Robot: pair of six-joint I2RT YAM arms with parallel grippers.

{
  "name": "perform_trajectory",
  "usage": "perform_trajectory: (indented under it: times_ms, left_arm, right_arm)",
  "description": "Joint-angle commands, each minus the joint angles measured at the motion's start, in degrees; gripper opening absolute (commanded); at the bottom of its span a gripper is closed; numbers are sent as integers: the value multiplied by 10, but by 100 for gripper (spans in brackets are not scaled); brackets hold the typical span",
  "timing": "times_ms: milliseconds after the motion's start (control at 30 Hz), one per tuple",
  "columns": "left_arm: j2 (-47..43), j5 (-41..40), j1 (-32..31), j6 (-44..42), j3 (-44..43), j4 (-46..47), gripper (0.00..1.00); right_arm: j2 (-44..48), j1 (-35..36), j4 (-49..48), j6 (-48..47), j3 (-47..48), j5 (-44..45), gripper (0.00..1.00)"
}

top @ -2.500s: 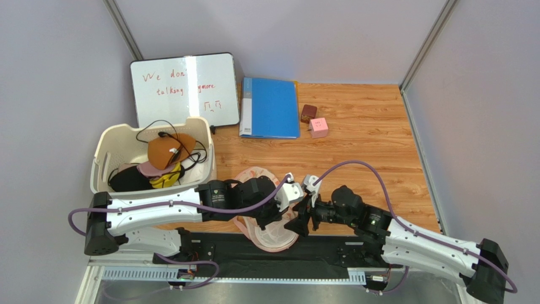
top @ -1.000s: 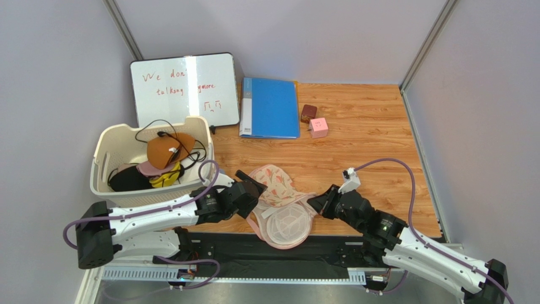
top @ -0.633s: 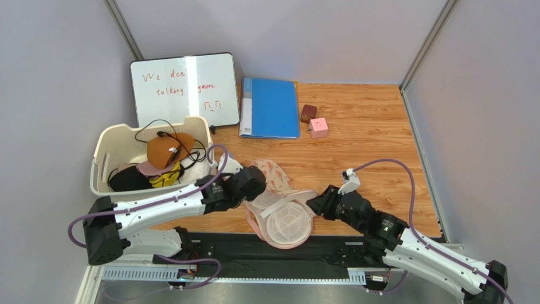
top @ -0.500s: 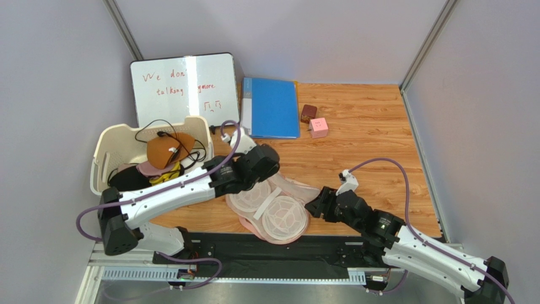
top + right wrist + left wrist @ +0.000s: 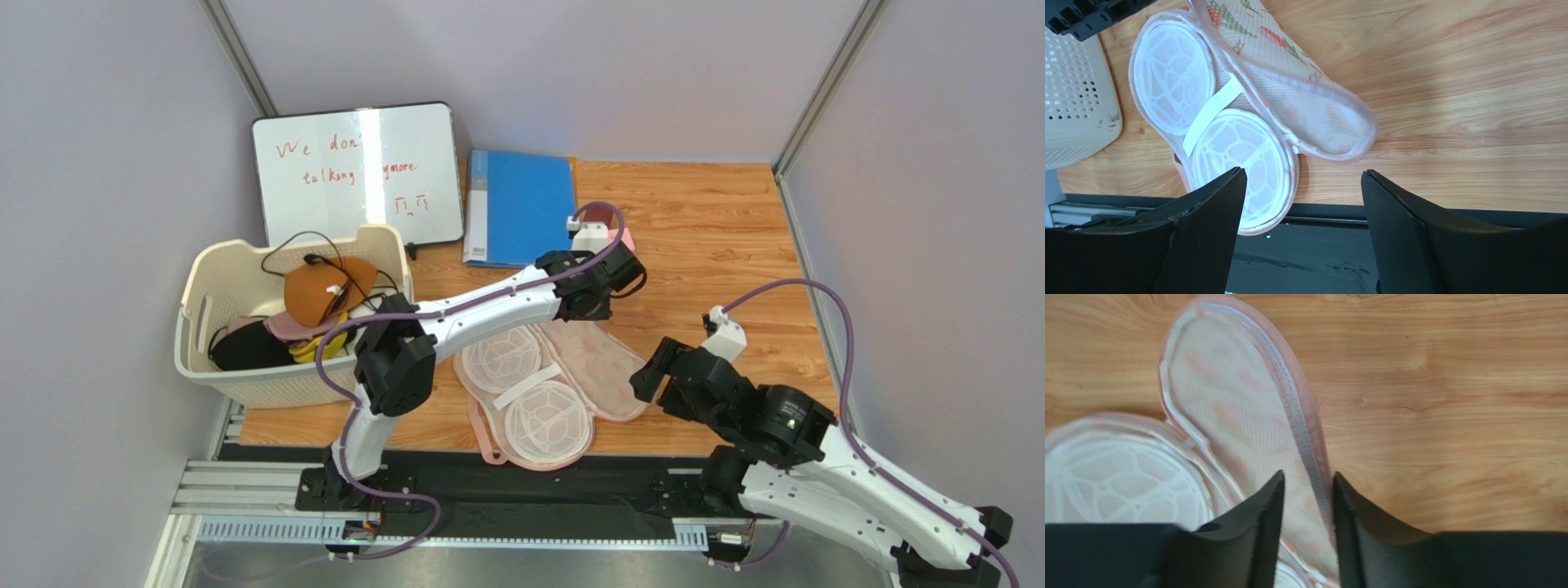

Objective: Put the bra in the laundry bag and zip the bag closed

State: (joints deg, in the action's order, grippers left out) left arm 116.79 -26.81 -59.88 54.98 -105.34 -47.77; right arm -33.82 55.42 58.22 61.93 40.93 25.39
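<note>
The laundry bag (image 5: 540,380) lies opened flat near the table's front edge, its two white mesh rounds facing up and its printed lid (image 5: 604,368) folded out to the right. The orange-brown bra (image 5: 329,292) sits on the clothes in the basket. My left gripper (image 5: 586,306) hovers over the lid's far end, open. In the left wrist view the lid's zip edge (image 5: 1306,435) shows through the narrow gap between the fingers. My right gripper (image 5: 648,370) hangs just right of the lid, wide open and holding nothing, and the bag (image 5: 1247,141) lies ahead of it.
The cream basket (image 5: 221,368) of clothes stands at the left. A whiteboard (image 5: 356,172) and a blue folder (image 5: 521,208) lie at the back. A pink block (image 5: 620,241) sits partly behind the left wrist. A black rail (image 5: 515,490) runs along the front edge.
The left arm swung the bag's lid over to the right, laying the bag open, and its jaws then parted. The right gripper let go of the bag and drew back to the right.
</note>
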Motion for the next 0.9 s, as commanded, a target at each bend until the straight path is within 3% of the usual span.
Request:
perform_trajectory:
  times_ms: [0,33,100,167,233,300,367,433,500,633,700,867]
  left_arm:
    - [-71,-15,6,-87,-2,-38,56]
    - [-102,-10,6,-96,30,7,63]
    - [-191,32,6,-112,103,45,90]
    - [-252,54,6,-113,161,50,90]
    - [-344,60,8,-112,201,45,89]
    - [-434,51,14,-103,262,29,89]
    - [-488,101,28,-98,337,47,89]
    - [-536,151,55,-89,368,66,98]
    - [-557,157,55,-79,377,35,96]
    - [-646,69,56,-40,426,8,77]
    - [-682,34,84,-44,428,-27,77]
    - [-649,121,228,-116,356,-89,82]
  right_arm:
    - [42,0,55,-1,3,51,73]
    - [46,0,52,-10,-2,53,73]
    - [51,0,31,-41,-7,42,72]
    - [51,0,-59,-138,-24,-24,70]
    - [30,0,-133,-174,-40,-64,71]
    - [-48,-6,-222,-209,-25,-113,73]
    - [-110,-6,-228,-224,18,-96,73]
    - [-173,-6,-243,-254,53,-92,74]
    - [-226,-13,-293,-274,66,-112,74]
    - [-310,-70,-378,-259,65,-196,65]
    - [-365,-103,-420,-265,70,-231,60]
    - [-468,-138,-427,-293,109,-193,58]
